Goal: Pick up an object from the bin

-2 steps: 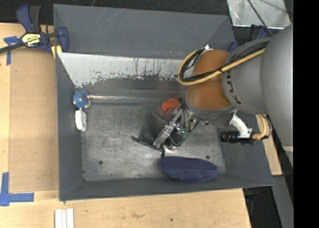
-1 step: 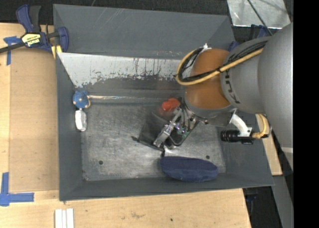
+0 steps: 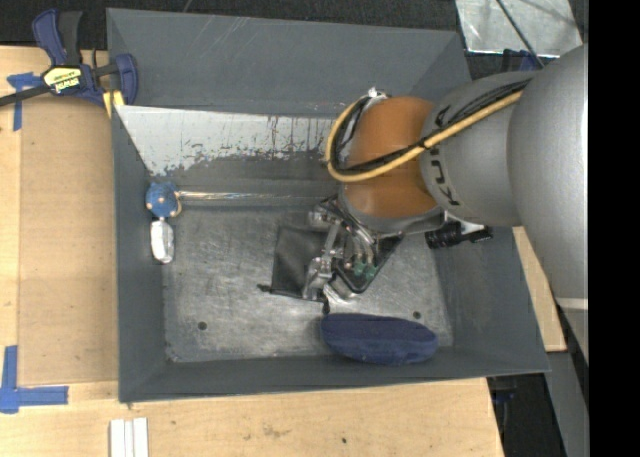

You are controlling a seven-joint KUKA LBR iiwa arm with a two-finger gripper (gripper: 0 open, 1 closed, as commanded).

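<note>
A dark flat piece lies in the middle of the grey bin. My gripper is low at its right edge, probably to catch that edge. I cannot tell whether the tool is spread or pressed together. A navy oblong pouch lies nearer, by the near wall. A blue ball and a white piece sit far left. The arm reads "KU".

Item one, and our only entry: dark block letters on the grey arm link, partly hidden; we read "KU".
</note>
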